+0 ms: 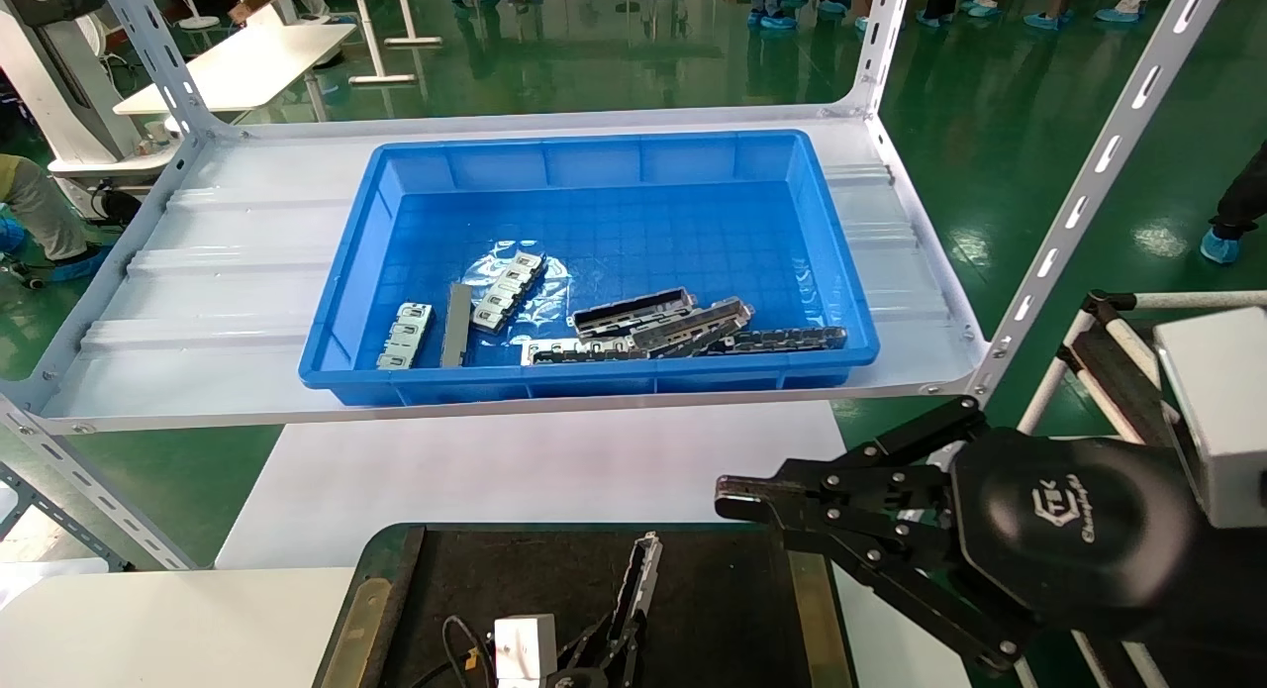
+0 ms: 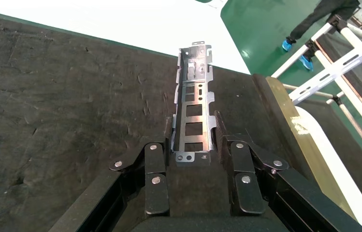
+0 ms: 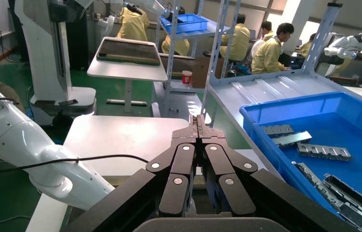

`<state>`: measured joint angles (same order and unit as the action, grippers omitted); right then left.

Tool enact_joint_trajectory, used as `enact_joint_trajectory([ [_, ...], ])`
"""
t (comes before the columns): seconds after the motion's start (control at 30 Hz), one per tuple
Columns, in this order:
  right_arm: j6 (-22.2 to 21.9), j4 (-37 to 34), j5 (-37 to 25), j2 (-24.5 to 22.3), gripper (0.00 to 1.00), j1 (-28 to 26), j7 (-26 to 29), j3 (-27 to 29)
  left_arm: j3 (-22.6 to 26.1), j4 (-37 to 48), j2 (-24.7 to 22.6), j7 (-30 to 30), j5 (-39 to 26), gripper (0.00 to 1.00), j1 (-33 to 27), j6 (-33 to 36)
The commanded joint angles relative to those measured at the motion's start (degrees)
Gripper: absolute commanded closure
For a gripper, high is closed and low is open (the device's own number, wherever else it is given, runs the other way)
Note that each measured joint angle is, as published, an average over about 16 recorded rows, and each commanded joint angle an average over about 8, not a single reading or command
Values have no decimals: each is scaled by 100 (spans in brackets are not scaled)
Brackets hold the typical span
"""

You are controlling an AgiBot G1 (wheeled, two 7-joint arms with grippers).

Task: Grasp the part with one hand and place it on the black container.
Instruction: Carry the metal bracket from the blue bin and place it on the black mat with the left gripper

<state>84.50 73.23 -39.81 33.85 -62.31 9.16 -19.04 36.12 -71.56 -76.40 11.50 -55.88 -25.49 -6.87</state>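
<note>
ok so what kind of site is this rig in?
Likely a factory floor or robot test hall: green painted floor, slotted metal shelving holding a blue bin of metal parts, other robots and yellow-jacketed workers nearby.

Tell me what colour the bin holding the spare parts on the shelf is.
Bright blue. The bin shows best in the head view.
</note>
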Motion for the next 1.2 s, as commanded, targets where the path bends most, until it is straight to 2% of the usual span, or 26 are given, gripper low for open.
enact_joint_trajectory([
  [0.03,0,0,0,0,100,0,0,0,3,58,-79,16,3,100,-17,-80],
  [0.47,-1,0,1,-1,100,-1,-1,-2,547,203,-134,572,-29,100,-260,-706],
  [1.0,-2,0,3,-2,99,-1,-2,-4,1447,443,-143,1669,-427,98,-548,-1531],
  [1.07,-2,0,3,-2,91,-1,-2,-5,1560,475,-142,1823,-487,89,-579,-1630],
  [1.1,-2,0,3,-2,84,-1,-2,-5,1616,492,-141,1901,-517,79,-594,-1679],
  [1.2,-2,0,4,-2,48,-1,-3,-5,1779,539,-139,2134,-596,42,-638,-1819],
])
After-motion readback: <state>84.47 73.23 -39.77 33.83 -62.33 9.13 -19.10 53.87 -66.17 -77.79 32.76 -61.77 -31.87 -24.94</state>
